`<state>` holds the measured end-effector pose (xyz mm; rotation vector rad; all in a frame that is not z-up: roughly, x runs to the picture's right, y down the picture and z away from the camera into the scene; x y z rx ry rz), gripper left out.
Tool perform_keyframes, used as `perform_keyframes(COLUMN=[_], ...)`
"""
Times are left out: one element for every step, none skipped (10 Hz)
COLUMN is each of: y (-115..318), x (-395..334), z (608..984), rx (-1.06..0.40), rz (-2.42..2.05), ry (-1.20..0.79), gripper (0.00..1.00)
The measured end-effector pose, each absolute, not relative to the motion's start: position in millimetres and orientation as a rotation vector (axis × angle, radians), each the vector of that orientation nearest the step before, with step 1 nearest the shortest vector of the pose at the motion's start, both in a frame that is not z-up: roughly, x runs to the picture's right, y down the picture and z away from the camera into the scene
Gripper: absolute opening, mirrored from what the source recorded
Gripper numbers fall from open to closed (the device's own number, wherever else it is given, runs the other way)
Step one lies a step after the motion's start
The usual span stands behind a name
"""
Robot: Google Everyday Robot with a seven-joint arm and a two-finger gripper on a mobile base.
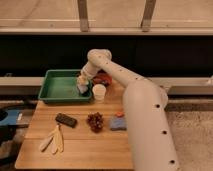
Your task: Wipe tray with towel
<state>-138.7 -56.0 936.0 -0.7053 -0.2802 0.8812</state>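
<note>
One gripper (82, 83) at tray (54, 95) rt end — towel (83, 89) part-hidden, arm (145, 125) cropped

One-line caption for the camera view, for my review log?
Arm reaches over the wooden table; gripper and pale towel at the right end of the green tray, white cup alongside.

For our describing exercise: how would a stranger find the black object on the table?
Find the green plastic tray, with the robot's gripper at its right end. In front of it on the light wooden table lies a flat black rectangular block, the only black item, left of the dark red cluster.
</note>
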Motion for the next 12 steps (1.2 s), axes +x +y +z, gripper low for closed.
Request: perform_keyframes(y=[-61,-65,-68,-69,-68,-62,-53,-43,-30,-21,-13,-10], x=[-151,-170,-184,-200,-214,-225,-232,-237,-237,-230,-217,-198], z=[940,944,946,947,943,933,924,914,905,897,890,886], rx=[-0.706,-0.711,-0.716,-0.724,-0.733,-0.742,-0.751,-0.76,-0.769,-0.773,-0.773,-0.76], rz=[0.87,0.848,0.828,0.803,0.775,0.748,0.728,0.71,0.709,0.719,0.736,0.76], ry=[-0.292,-0.308,-0.322,-0.341,-0.365,-0.388,-0.399,-0.407,-0.403,-0.394,-0.377,-0.356], gripper=[0.0,0.0,0.0,0.0,0.0,0.0,0.0,0.0,0.0,0.0,0.0,0.0])
